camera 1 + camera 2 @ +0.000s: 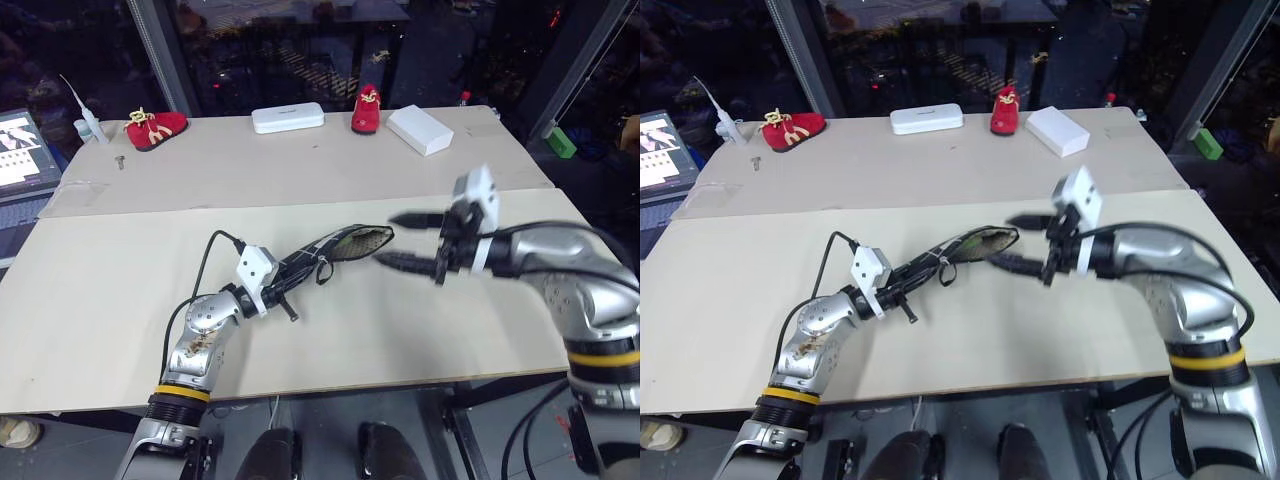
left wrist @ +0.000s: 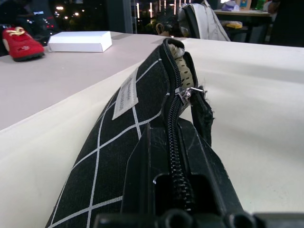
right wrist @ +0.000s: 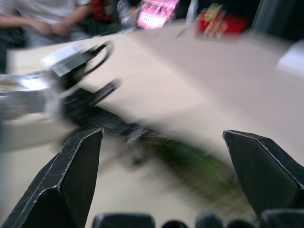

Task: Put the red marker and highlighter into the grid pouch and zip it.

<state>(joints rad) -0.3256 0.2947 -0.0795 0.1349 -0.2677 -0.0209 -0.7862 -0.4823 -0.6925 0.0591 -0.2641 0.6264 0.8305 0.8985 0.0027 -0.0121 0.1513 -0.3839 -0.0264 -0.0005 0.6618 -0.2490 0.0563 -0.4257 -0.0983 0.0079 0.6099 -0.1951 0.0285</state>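
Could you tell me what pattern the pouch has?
Black with white grid lines; the pouch shows best in the left wrist view.

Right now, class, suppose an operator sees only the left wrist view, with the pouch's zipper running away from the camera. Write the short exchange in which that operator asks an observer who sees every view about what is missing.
Operator: Where is the other arm?
Observer: The right gripper hangs just past the open end of the grid pouch, fingers spread and empty, pointing at the mouth.
Operator: What holds the pouch on my side?
Observer: The left gripper is clamped on its zipped end.
Operator: Anything else on the table besides my shoe and white box?
Observer: A second red shoe at the far left and a rounded white case.
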